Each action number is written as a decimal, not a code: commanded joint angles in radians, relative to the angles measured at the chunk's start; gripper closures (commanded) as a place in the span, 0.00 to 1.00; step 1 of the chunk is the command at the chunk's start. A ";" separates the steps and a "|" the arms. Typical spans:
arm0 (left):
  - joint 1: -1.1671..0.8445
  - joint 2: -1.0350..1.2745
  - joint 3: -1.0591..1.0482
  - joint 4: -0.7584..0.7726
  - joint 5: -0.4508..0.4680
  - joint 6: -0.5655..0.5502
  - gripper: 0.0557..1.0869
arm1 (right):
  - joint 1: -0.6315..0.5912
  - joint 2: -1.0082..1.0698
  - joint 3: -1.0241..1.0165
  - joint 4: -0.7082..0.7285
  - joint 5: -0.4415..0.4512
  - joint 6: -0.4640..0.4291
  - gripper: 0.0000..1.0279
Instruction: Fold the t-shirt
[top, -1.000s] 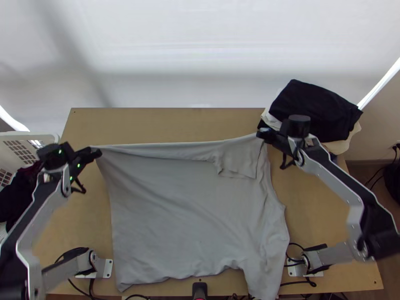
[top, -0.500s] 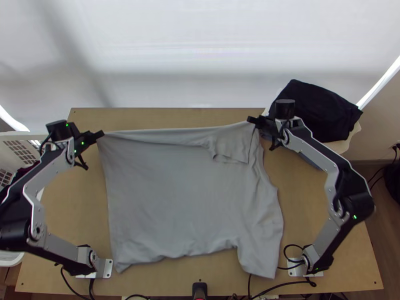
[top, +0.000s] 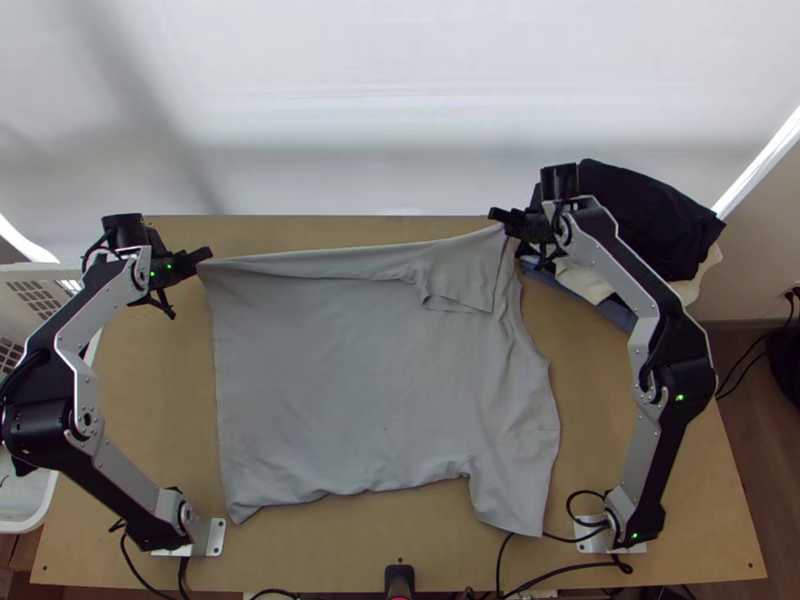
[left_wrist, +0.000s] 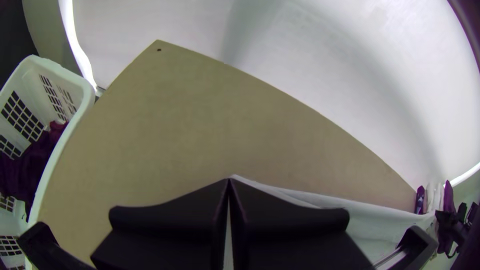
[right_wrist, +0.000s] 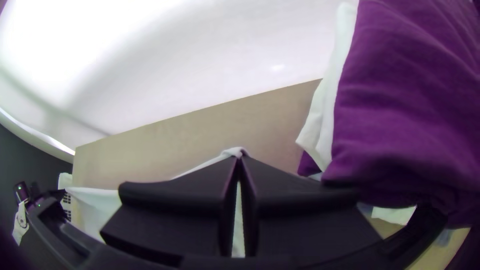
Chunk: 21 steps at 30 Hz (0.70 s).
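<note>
Top view: honestly, looks like early days for this one. The grey t-shirt (top: 380, 390) is mostly spread over the middle of the worktop (top: 150, 400), with its far side pinched at two corners. Left gripper (top: 204, 256) is clamped on the corner towards the worktop's far left corner, right gripper (top: 498, 216) on the other one, at the far edge beside the clothes pile (top: 645, 220). One sleeve lies in over the body near the right gripper, the other pokes out towards the near edge. So, grabbing's done, but I can't see a finished fold. I reckon the main fold, any smaller ones and a final tidy are all left.
</note>
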 joint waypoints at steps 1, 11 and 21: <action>-0.002 -0.043 -0.007 -0.069 -0.008 0.001 0.96 | 0.004 0.009 0.027 -0.065 0.012 0.023 0.97; 0.009 -0.193 -0.202 -0.086 0.023 0.016 0.96 | 0.001 -0.083 -0.134 -0.114 0.012 0.003 0.97; 0.011 -0.308 -0.357 -0.080 0.035 0.019 0.96 | 0.001 -0.183 -0.296 -0.102 0.013 -0.002 0.97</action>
